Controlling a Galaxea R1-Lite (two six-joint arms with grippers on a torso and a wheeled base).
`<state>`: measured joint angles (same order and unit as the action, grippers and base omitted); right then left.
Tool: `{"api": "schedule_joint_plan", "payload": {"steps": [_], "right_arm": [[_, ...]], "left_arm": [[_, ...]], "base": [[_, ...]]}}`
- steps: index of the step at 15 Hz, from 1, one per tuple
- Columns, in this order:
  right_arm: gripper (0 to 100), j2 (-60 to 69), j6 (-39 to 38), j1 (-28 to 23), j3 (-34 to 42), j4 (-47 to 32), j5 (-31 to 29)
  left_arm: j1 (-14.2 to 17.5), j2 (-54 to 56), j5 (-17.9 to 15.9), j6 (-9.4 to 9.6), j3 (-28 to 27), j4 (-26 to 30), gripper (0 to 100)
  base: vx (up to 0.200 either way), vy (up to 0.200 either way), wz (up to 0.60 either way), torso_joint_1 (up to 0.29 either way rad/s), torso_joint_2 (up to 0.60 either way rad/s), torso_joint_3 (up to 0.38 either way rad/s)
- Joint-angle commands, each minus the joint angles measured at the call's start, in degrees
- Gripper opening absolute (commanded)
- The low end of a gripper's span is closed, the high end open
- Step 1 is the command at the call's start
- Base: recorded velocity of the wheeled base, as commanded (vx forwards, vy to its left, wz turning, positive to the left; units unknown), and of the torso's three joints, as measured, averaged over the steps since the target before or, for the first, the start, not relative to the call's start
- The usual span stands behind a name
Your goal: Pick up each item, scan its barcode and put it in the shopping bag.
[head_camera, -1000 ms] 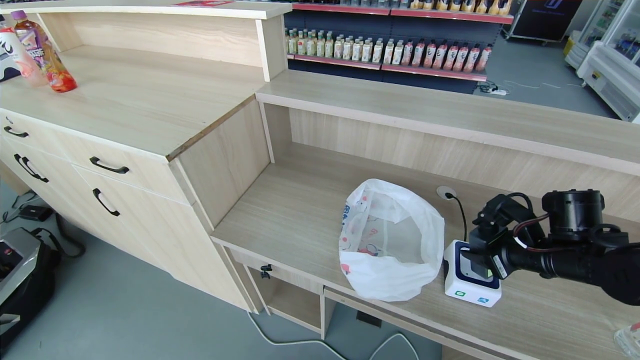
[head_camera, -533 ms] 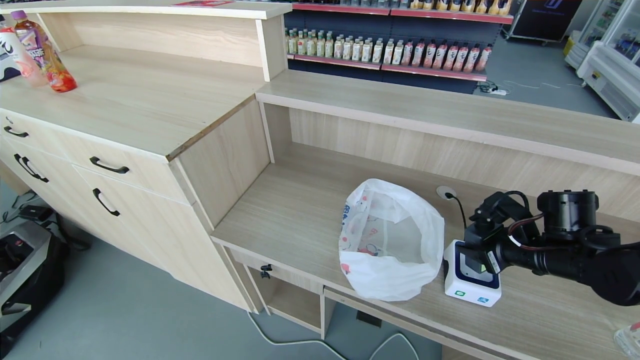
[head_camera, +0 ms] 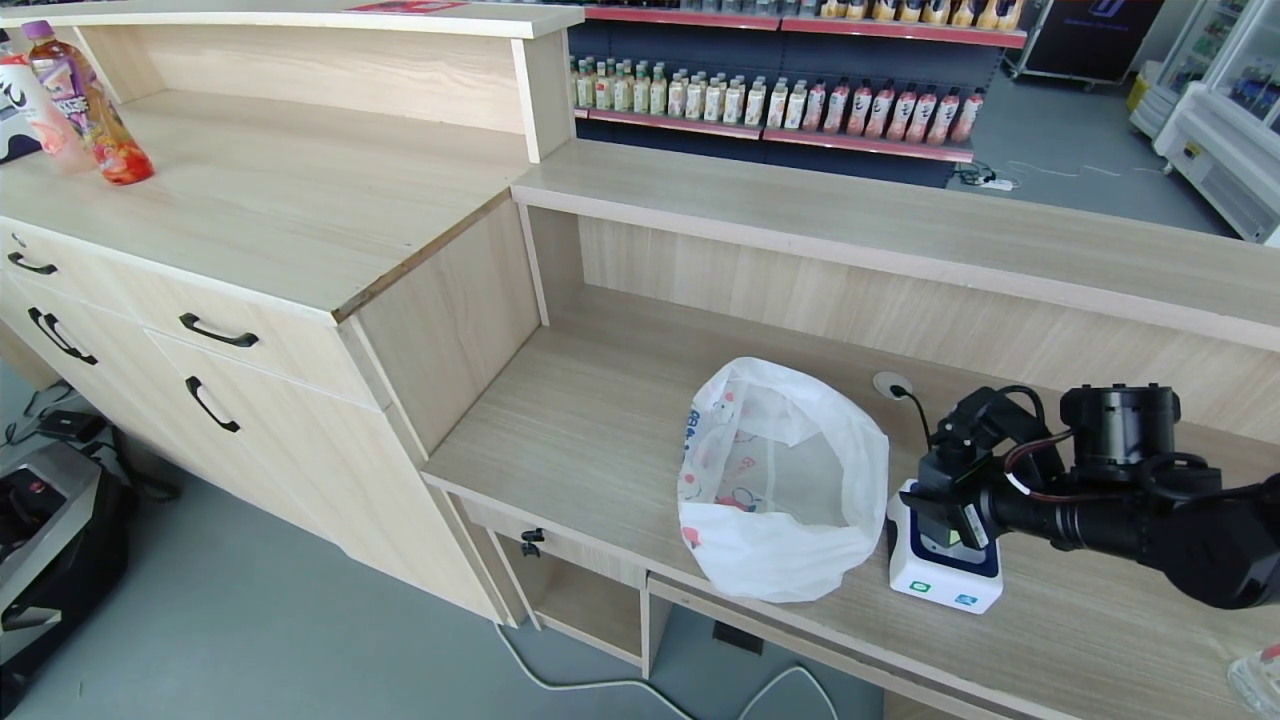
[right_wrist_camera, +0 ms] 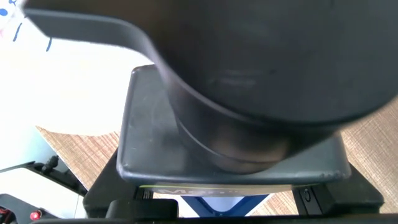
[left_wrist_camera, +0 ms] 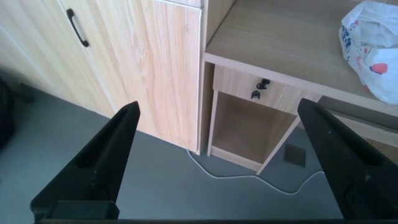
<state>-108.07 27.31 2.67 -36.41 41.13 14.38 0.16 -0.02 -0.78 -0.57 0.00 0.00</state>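
The black left gripper [left_wrist_camera: 217, 104] has its two long, tapering jaws spread wide, with nothing held between them. The black, tubular right arm [head_camera: 1160, 520] comes in from the robot's right and lies almost level, stretched toward its left. A squat black cylindrical joint housing [head_camera: 1120, 420] stands up from it near the wrist, and thin red and black cables [head_camera: 1030, 460] loop over the wrist. At its end the black right gripper [head_camera: 945, 505] tilts steeply down.
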Motion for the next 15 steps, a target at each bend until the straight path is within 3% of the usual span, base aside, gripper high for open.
{"api": "schedule_joint_plan", "payload": {"steps": [1,8,12,15], "right_arm": [[0,-0.12,0.03,0.05,-0.15,0.0,0.03],[0,0.49,0.03,-0.03,-0.15,-0.09,0.03],[0,12.8,0.55,-1.18,0.38,-0.35,-0.59],[0,23.08,2.49,-6.54,3.63,-2.11,-5.95]], "left_arm": [[0.02,0.02,-0.01,-0.04,0.0,0.0,100],[0.02,0.02,-0.01,-0.04,0.0,0.0,100],[0.02,0.02,-0.01,-0.04,0.0,0.0,100],[0.02,0.02,-0.01,-0.04,0.0,0.0,100]], "base": [[0.0,0.0,0.0,0.0,0.0,0.0],[0.0,0.0,0.0,0.0,0.0,0.0],[0.0,0.0,0.0,0.0,0.0,0.0],[0.0,0.0,0.0,0.0,0.0,0.0]]}}
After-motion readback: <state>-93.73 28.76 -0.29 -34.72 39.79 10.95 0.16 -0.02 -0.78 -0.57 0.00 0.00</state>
